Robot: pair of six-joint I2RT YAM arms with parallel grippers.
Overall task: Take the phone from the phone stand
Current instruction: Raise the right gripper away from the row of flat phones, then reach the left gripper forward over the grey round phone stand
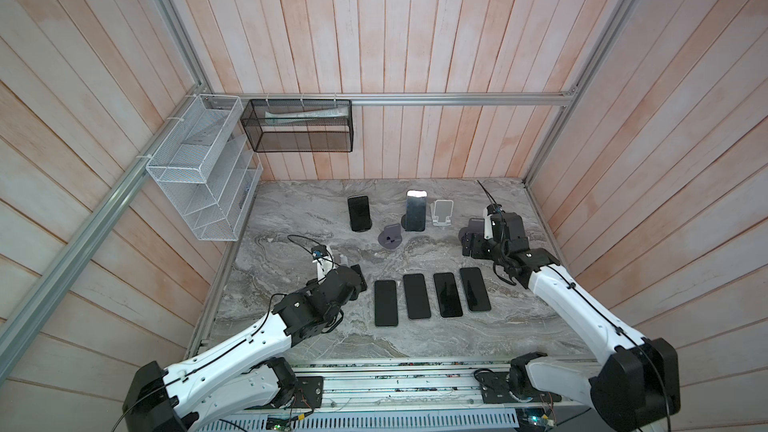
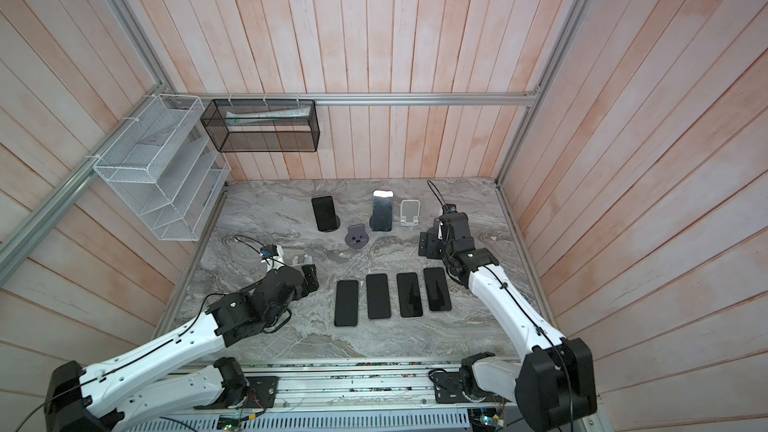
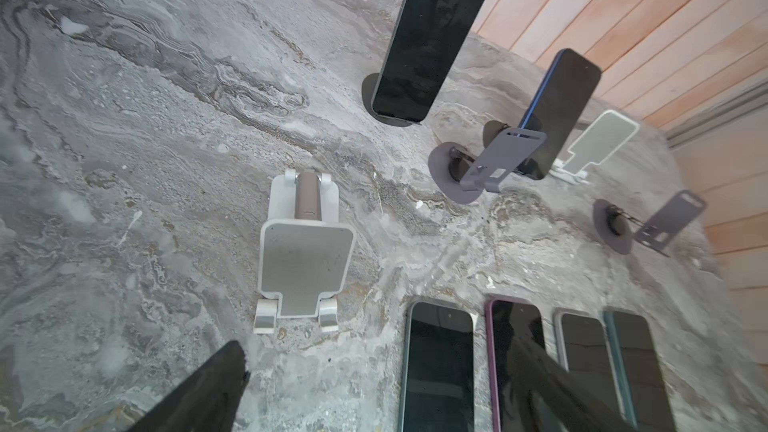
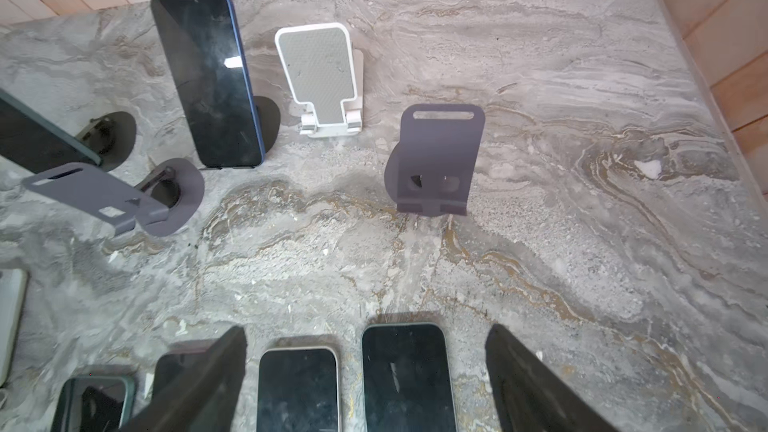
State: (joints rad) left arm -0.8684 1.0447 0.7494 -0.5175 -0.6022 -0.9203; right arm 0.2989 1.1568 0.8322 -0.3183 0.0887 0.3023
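Over to the left hand (image 3: 376, 351): hovers low above the desk (image 1: 299, 218) at the left end of the flat row (image 1: 416, 296), forearm stretched in from the front-left corner, wrist tipped down. Gapes fully, grips nothing. Faces a bare white stand (image 3: 305, 251) just ahead.

Now the right hand (image 4: 368, 338): stretches in along the right side, hangs low near the far right end of the flat row, aims toward the back wall at a bare grey stand (image 4: 436, 160). Spread wide, nothing between the fingers (image 4: 519, 376).

On to the standing pair. Black phone (image 1: 359, 213): propped on a dark round stand (image 3: 366, 91), back of the desk, left of centre; long axis close to upright, leaning back, top edge toward the wall, screen toward the arms. Blue-edged phone (image 1: 416, 210): to its right, on a second dark stand (image 4: 270, 122), same lean, same facing, glare across the top. Second grey stand (image 1: 390, 236) in front, between the two.

Counting up: six phones, two standing, four flat side by side, screens up, long axes front to back. Six stands: two dark and loaded, two grey and bare, two white and bare, the second white stand (image 1: 441, 213) just right of the blue-edged phone.
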